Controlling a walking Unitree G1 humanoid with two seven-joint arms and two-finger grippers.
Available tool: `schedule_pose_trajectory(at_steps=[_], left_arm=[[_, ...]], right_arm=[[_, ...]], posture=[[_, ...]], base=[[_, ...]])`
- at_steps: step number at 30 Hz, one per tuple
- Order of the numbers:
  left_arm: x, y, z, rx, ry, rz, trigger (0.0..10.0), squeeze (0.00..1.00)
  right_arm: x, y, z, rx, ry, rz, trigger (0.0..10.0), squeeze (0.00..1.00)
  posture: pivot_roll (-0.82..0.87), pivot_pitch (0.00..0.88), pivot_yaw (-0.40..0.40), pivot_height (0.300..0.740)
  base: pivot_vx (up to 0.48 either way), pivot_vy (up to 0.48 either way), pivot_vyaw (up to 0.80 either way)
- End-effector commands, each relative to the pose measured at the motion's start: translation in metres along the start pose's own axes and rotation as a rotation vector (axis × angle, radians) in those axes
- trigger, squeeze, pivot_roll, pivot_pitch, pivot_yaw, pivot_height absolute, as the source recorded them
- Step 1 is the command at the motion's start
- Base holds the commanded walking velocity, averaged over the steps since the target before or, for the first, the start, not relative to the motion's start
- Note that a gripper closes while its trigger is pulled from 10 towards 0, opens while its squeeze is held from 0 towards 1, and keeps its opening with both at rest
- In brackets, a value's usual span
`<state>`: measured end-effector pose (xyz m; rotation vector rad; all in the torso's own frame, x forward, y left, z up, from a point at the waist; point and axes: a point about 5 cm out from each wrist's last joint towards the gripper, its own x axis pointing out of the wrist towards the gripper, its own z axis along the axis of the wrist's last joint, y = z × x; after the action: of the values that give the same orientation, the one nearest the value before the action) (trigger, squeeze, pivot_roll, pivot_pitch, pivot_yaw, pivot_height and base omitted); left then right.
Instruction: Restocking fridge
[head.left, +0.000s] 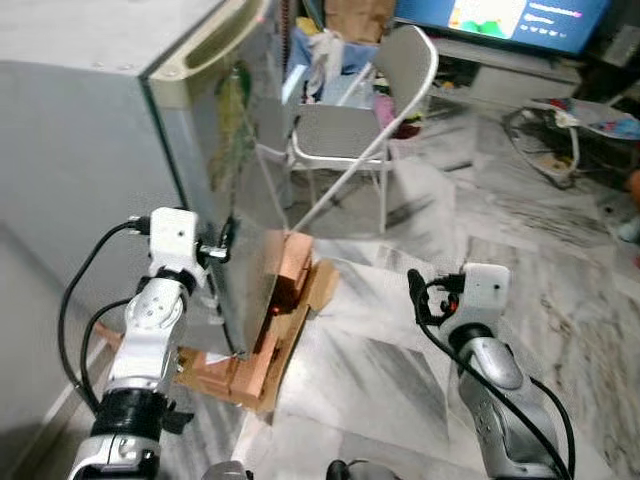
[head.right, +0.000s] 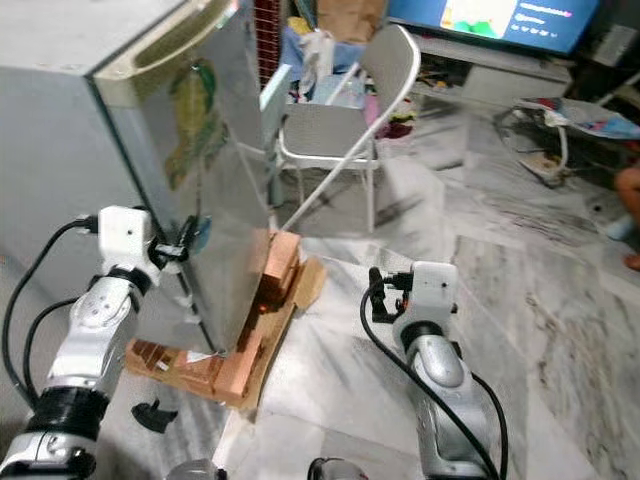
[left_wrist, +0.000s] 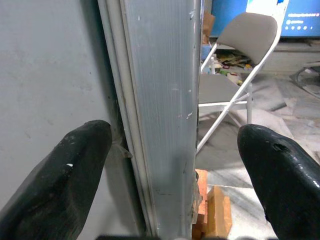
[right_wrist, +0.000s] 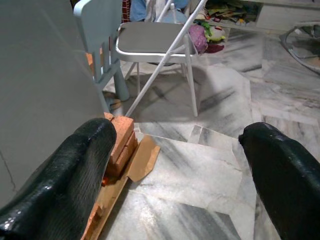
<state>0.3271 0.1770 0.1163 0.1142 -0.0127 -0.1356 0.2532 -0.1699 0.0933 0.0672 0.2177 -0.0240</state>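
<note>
The grey fridge (head.left: 90, 150) stands at the left with its door shut. Its ribbed metal door edge (left_wrist: 165, 100) runs between the two fingers of my left gripper (left_wrist: 175, 137), which is open and straddles that edge at about mid height without clamping it. From the head, the left gripper (head.left: 218, 250) sits right against the door's front corner. My right gripper (head.left: 428, 292) hangs open over the marble floor to the right of the fridge, holding nothing; its fingers (right_wrist: 75, 170) frame bare floor.
The fridge rests on orange bricks (head.left: 290, 270) and flattened cardboard (head.left: 285, 345). A grey folding chair (head.left: 350, 130) and a light blue small chair (right_wrist: 100, 25) stand behind. A TV (head.left: 510, 20) and clutter lie at the back, and a person's leg (head.right: 630, 190) shows at the far right.
</note>
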Motion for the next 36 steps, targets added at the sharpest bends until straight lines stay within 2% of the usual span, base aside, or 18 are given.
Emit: schedule_pose_trajectory(at_steps=[1, 3, 10, 14, 18, 23, 26, 27, 28, 30, 32, 35, 36], left_arm=[[0.010, -0.008, 0.012, 0.000, -0.042, -0.056, 10.0, 0.00], [0.013, -0.017, 0.018, -0.003, -0.063, -0.112, 10.0, 0.00], [0.011, -0.028, 0.017, 0.029, -0.070, -0.204, 10.0, 0.00], [0.013, -0.026, 0.016, 0.054, -0.074, -0.173, 10.0, 0.00], [0.022, -0.023, 0.013, 0.067, -0.048, -0.124, 10.0, 0.00], [0.031, -0.030, 0.005, 0.025, 0.017, -0.148, 10.0, 0.00], [0.036, -0.049, 0.008, 0.052, 0.012, -0.256, 10.0, 0.00], [0.037, -0.074, 0.018, 0.072, -0.028, -0.390, 10.0, 0.00], [0.034, -0.091, 0.023, 0.085, -0.056, -0.477, 10.0, 0.00], [0.028, -0.118, 0.029, 0.109, -0.099, -0.595, 10.0, 0.00], [0.026, -0.126, 0.031, 0.100, -0.114, -0.614, 10.0, 0.00], [0.027, -0.124, 0.028, 0.112, -0.113, -0.596, 10.0, 0.00], [0.029, -0.119, 0.026, 0.117, -0.103, -0.571, 10.0, 0.00]], right_arm=[[-0.004, -0.007, 0.001, -0.005, 0.002, -0.026, 10.0, 0.00], [-0.006, -0.010, 0.001, -0.006, 0.007, -0.041, 10.0, 0.00], [-0.004, -0.007, 0.001, -0.006, 0.014, -0.035, 10.0, 0.00], [-0.002, -0.005, 0.002, -0.005, 0.014, -0.028, 10.0, 0.00], [0.000, -0.004, 0.004, -0.003, 0.011, -0.024, 10.0, 0.00], [0.000, -0.002, 0.004, 0.002, 0.004, -0.024, 10.0, 0.00], [-0.003, 0.001, 0.005, 0.004, 0.001, -0.017, 10.0, 0.00], [-0.008, -0.001, 0.003, 0.004, 0.007, -0.014, 10.0, 0.00], [-0.013, -0.003, 0.002, 0.001, 0.016, -0.015, 10.0, 0.00], [-0.022, -0.007, -0.002, -0.006, 0.031, -0.016, 10.0, 0.00], [-0.028, -0.011, -0.005, -0.012, 0.038, -0.018, 10.0, 0.00], [-0.032, -0.013, -0.005, -0.012, 0.039, -0.021, 10.0, 0.00], [-0.032, -0.013, -0.005, -0.013, 0.038, -0.022, 10.0, 0.00]], posture=[[0.08, 0.069, -0.057, 0.740], [0.07, 0.069, -0.054, 0.740], [0.08, 0.070, -0.058, 0.740], [0.09, 0.071, -0.061, 0.740], [0.09, 0.071, -0.060, 0.740], [0.09, 0.064, -0.056, 0.740], [0.08, 0.061, -0.054, 0.740], [0.08, 0.061, -0.054, 0.740], [0.09, 0.059, -0.054, 0.740], [0.09, 0.059, -0.052, 0.740], [0.08, 0.059, -0.050, 0.740], [0.08, 0.060, -0.048, 0.740], [0.08, 0.060, -0.047, 0.740]], base=[[0.000, 0.000, 0.00], [0.000, 0.000, 0.00], [0.000, 0.000, 0.00], [0.000, 0.000, 0.00], [0.000, 0.000, 0.00], [0.000, 0.000, 0.00], [0.000, 0.000, 0.00], [0.000, 0.000, 0.00], [0.000, 0.000, 0.00], [0.000, 0.000, 0.00], [0.000, 0.000, 0.00], [0.000, 0.000, 0.00], [0.000, 0.000, 0.00]])
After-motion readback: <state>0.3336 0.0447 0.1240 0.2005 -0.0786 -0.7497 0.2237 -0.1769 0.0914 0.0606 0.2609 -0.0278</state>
